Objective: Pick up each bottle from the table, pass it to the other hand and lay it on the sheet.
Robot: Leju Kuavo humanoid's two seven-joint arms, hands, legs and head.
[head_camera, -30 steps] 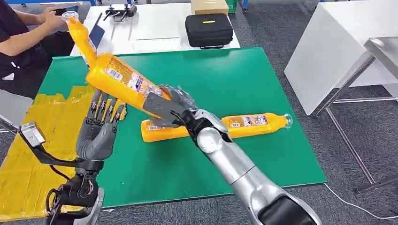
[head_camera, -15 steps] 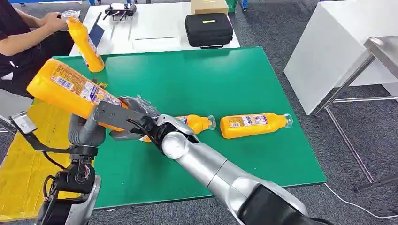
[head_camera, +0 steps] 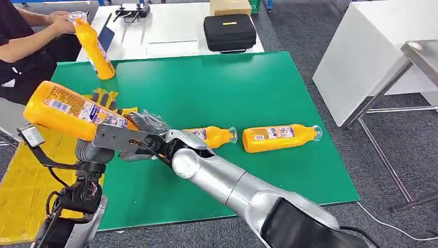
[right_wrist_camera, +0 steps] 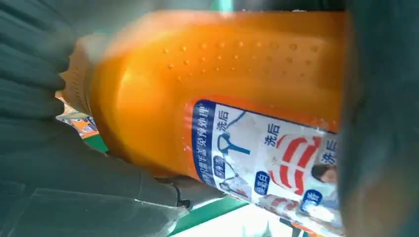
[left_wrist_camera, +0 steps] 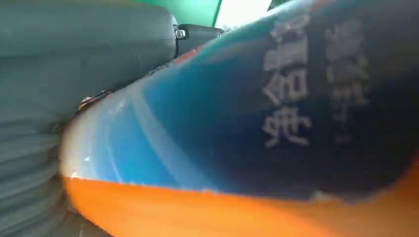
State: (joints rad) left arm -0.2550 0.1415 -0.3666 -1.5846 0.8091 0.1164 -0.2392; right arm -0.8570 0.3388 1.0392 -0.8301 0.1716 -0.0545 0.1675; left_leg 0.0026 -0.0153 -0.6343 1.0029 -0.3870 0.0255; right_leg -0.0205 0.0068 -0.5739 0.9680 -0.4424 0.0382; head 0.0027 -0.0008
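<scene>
As the bottle (head_camera: 72, 110) has swung lower over the sheet (head_camera: 31, 175) — only the right hand's fingers (head_camera: 135, 122) clamp it.

Beyond the green surface (head_camera: 248, 93) we see a white surface (head_camera: 175, 31) carrying a black zipped case (head_camera: 230, 32) and a tan cardboard box (head_camera: 230, 6). At far left sits a person in black (head_camera: 20, 46). Grey carpet floor (head_camera: 382, 155) spreads right.
</scene>
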